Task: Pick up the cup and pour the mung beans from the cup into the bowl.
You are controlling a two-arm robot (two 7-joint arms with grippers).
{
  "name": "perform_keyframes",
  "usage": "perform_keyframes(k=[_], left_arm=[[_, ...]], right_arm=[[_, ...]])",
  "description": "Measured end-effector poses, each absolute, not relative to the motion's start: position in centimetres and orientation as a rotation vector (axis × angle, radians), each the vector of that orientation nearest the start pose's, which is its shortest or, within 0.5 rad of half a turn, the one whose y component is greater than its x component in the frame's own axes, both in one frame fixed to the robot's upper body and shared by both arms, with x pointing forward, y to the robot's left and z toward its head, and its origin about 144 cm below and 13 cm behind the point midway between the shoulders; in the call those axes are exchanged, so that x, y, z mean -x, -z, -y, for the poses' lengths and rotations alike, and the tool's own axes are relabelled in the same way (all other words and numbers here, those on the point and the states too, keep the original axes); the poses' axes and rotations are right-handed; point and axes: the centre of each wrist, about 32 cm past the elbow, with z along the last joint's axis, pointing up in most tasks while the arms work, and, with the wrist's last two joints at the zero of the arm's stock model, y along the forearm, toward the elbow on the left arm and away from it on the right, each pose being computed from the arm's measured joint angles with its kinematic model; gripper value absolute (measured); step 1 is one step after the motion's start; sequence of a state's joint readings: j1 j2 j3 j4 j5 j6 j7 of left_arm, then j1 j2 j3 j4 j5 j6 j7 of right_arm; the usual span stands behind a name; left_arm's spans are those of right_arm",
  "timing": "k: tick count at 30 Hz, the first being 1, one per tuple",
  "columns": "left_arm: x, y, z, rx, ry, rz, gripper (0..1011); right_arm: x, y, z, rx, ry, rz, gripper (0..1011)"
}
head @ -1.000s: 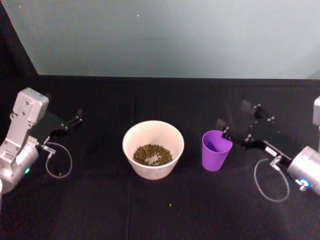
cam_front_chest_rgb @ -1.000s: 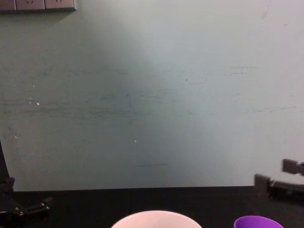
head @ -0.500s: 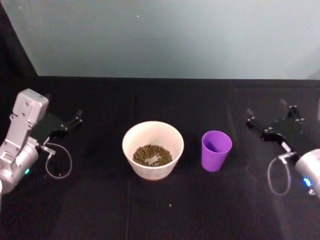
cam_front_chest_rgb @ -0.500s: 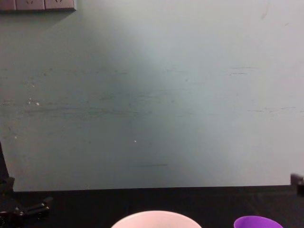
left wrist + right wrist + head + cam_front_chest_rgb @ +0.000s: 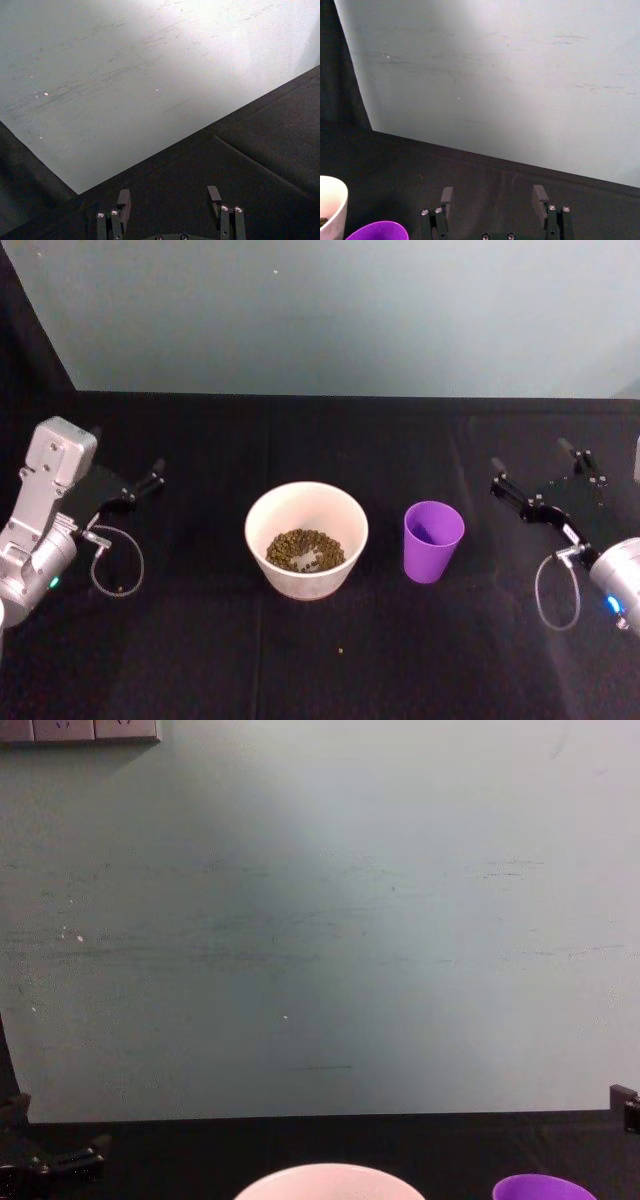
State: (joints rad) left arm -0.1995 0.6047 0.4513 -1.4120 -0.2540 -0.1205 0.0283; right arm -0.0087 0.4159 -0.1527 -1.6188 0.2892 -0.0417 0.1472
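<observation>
Quick count: one purple cup [image 5: 433, 538], one pinkish-white bowl [image 5: 306, 502] with a single pile of mung beans [image 5: 305, 549] in it, one stray bean [image 5: 340, 649] out on the black surface [image 5: 300, 670], and two robot hands, left hand [image 5: 152, 477] and right hand [image 5: 532, 478].

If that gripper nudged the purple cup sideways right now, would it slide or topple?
Probably topple or skid easily. The cup stands upright, taller than wide and narrowing toward its base, so its footing looks small. Its inside looks empty, the beans lying in the bowl, so it is likely light. The smooth sides may slip.
</observation>
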Motion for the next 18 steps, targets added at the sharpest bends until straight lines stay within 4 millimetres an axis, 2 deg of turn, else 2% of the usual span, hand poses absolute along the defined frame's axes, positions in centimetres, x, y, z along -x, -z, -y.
perform_keyframes(k=[18], left_arm=[[-48.86, -113.98, -30.97, -0.304, -1.248, 0.285, 1000]], right_arm=[[-45.26, -116.07, 29.69, 0.074, 1.251, 0.103, 1004]])
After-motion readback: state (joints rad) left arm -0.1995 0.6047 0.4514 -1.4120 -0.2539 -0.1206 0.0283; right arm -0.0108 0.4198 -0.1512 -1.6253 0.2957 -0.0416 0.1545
